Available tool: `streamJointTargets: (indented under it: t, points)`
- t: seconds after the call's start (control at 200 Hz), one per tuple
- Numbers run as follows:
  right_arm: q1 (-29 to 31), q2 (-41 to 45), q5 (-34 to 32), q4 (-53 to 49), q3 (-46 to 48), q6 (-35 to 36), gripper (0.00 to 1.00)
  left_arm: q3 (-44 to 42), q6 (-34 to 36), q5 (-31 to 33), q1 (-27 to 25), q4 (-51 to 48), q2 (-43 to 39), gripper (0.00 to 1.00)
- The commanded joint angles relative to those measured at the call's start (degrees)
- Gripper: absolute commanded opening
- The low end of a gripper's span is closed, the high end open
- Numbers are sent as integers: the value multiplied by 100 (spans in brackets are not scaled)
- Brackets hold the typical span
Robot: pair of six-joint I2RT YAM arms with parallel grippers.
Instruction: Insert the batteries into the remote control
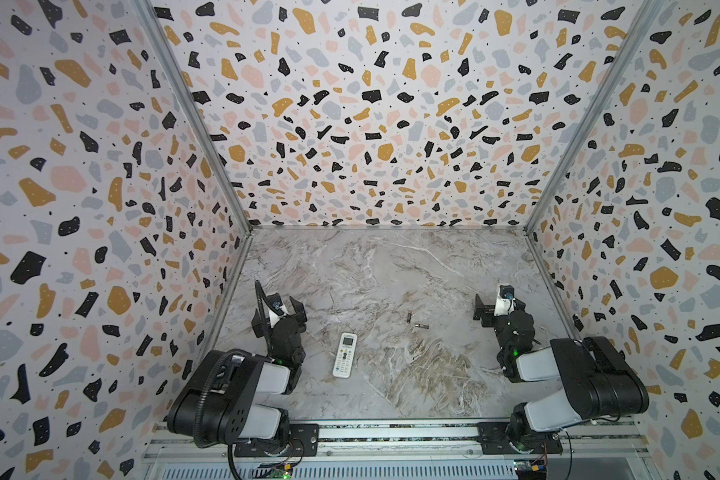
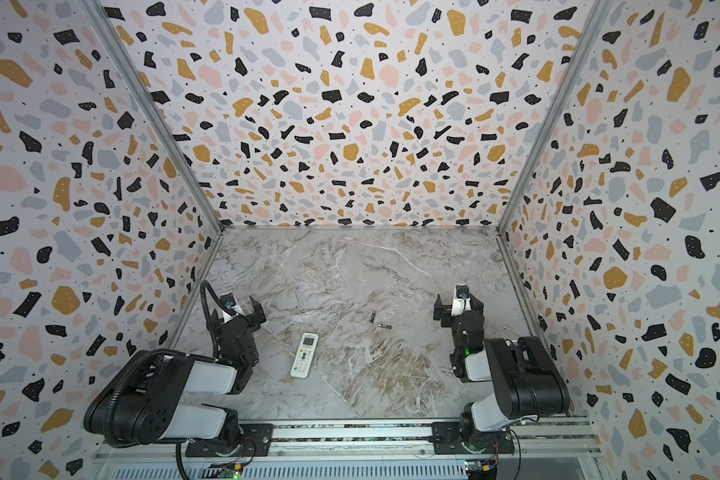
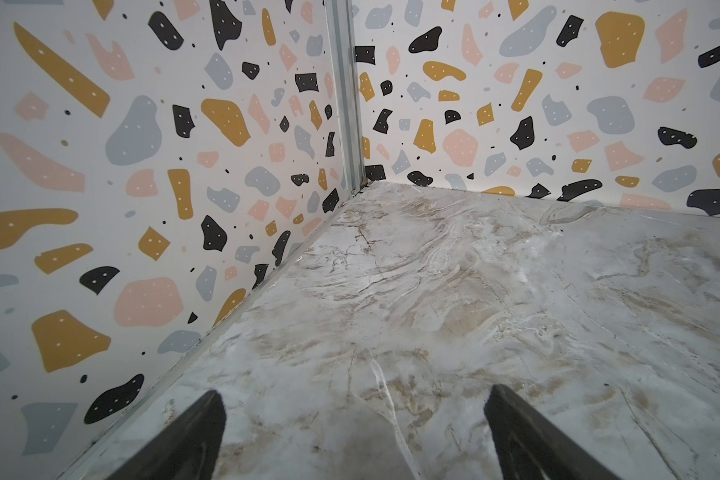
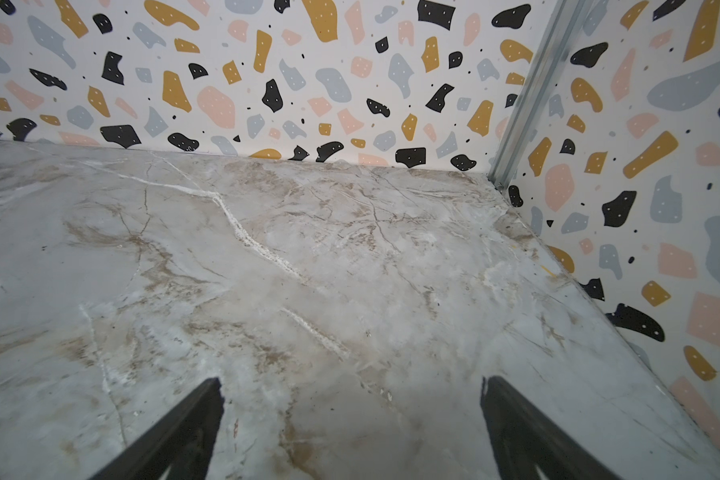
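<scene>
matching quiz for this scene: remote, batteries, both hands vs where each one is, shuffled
Column A
1. slim white remote control
2. two small dark batteries with copper ends
3. left hand
4. right hand
Column B
a. open, near the right wall
b. face up on the marble table
c. open, near the left wall
d. loose, right of the remote
Pairs: 1-b; 2-d; 3-c; 4-a

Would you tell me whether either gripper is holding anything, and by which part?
Nothing is held. The left gripper and right gripper are both open and empty; the remote and batteries lie untouched on the table.
</scene>
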State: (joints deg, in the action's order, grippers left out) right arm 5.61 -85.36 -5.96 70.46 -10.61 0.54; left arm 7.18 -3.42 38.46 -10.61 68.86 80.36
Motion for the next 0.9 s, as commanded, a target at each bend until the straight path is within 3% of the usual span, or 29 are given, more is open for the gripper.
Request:
streamJointTargets:
  t: [0.0,0.13,0.275,0.43,0.556,0.706,0.806,0.891]
  points:
    - [130,418,-218,-181,-103,120,99,152,-151,153,24,-58,-250,99]
    - [231,1012,-486,-1627,-559,14,99,237,-116,224,16,-312,-515,100]
    - [440,1770,-746,-2747,-830,-251,99,819,-414,19,7,-2254,-1398,100]
    - [711,2576,-999,-4392,-1307,-1303,99,1283,-617,-638,-303,-3752,-2320,99]
    - [929,2800,-665,-5386,-1671,-1623,99,1845,-1572,-839,-716,-5312,-2878,99]
    - [1771,2842,-433,-6008,-1889,-1635,99,2861,-2731,-1563,-872,-7485,-2596,99]
    - [2584,2785,-337,-6151,-1885,-1888,99,3001,-2734,-2636,-1015,-7752,-2285,99]
    - [3305,2673,-450,-6067,-1801,-2160,99,3054,-2718,-2796,-1364,-7955,-2136,99]
